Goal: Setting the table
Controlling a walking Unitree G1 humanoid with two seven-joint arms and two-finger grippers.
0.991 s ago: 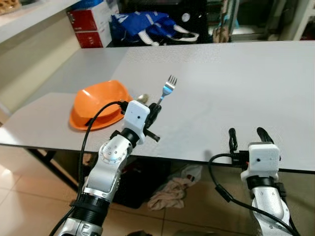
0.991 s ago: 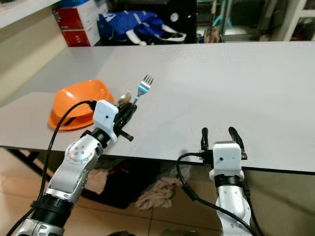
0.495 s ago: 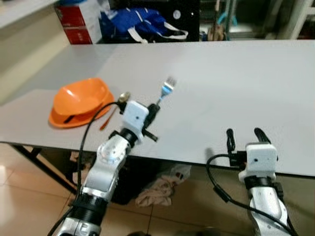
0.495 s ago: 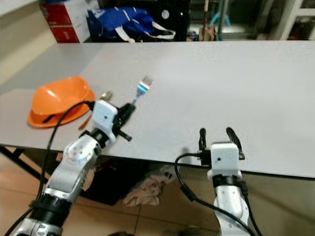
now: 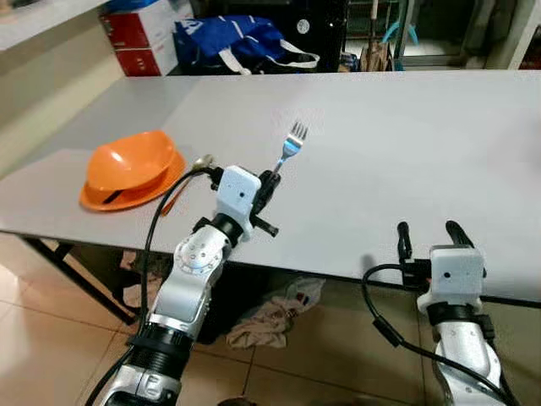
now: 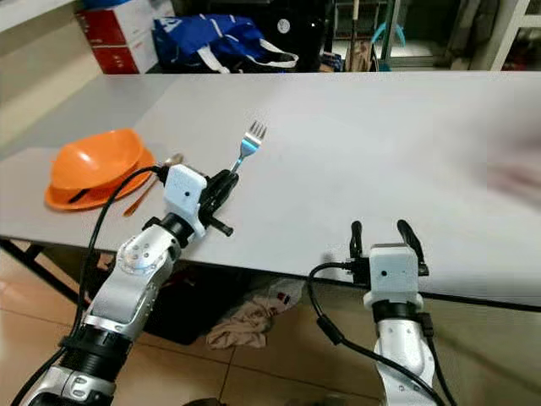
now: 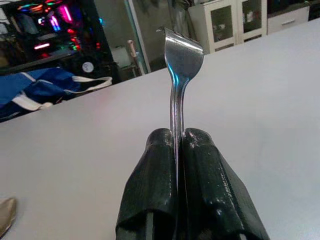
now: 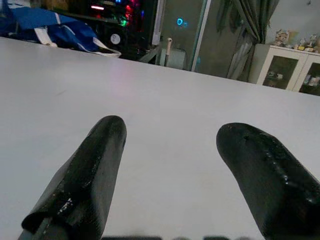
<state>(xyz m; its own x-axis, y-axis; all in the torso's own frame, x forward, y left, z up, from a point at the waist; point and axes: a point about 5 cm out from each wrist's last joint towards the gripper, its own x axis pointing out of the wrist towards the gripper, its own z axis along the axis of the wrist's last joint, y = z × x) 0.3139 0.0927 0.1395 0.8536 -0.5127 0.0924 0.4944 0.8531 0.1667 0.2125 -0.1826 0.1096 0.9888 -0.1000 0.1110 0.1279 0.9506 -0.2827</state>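
Note:
My left gripper (image 5: 269, 179) is shut on the handle of a metal fork (image 5: 290, 145), whose tines point away over the grey table (image 5: 397, 135). In the left wrist view the fork (image 7: 181, 60) stands straight up between the two black fingers (image 7: 200, 190). An orange bowl (image 5: 131, 167) rests on an orange plate at the table's near left. A spoon (image 5: 199, 162) with an orange handle lies just right of the bowl. My right gripper (image 5: 429, 231) is open at the table's front edge with nothing between its fingers (image 8: 95, 165).
Red and white boxes (image 5: 145, 38) and a blue bag (image 5: 237, 42) sit beyond the table's far side. A crumpled cloth (image 5: 270, 315) lies on the tiled floor under the table. White cabinets (image 7: 235, 25) stand far behind.
The camera has shifted, so the whole scene slid a little. The left gripper still holds the fork about level near the bowl. The right gripper has stayed at the table edge.

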